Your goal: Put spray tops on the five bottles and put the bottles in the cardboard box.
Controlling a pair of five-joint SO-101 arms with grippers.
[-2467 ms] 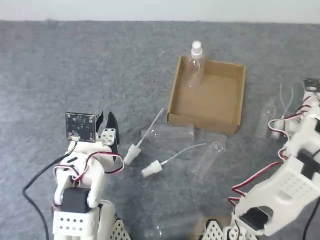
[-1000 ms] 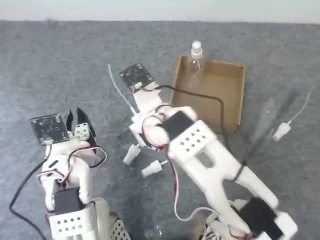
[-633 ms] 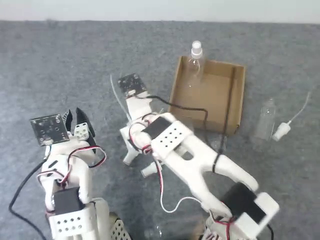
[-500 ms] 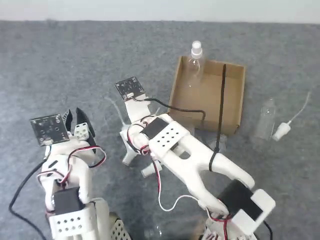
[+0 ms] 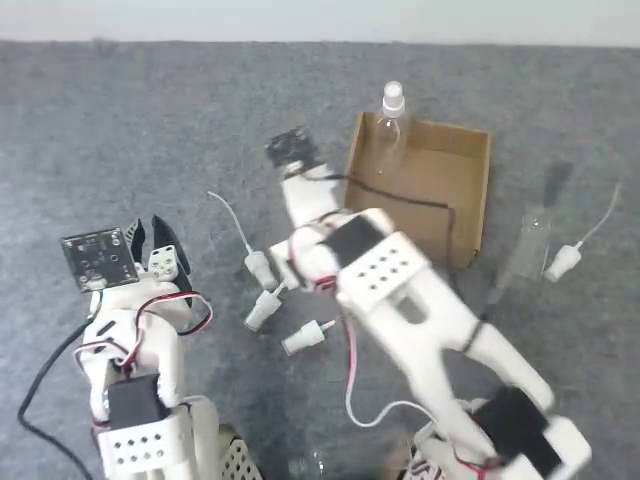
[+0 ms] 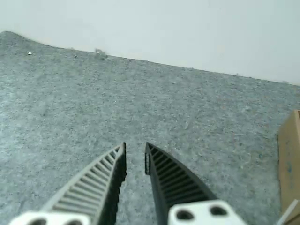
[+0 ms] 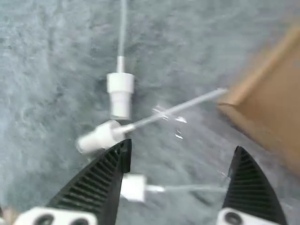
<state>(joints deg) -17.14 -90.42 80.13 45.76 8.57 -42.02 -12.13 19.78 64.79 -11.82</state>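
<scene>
right gripper spread wide, empty | spray top just beside 1 finger, tube crossing the gap toward box | left gripper barely parted, empty, farther

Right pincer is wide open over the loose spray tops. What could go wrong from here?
1. The three white plastic spray tops lie close together under the right pincer, open wide; it may catch two, or snag a thin dip tube.
2. The brown cardboard box corner is near; a sweep could nudge it and topple the clear capped bottle standing inside.
</scene>
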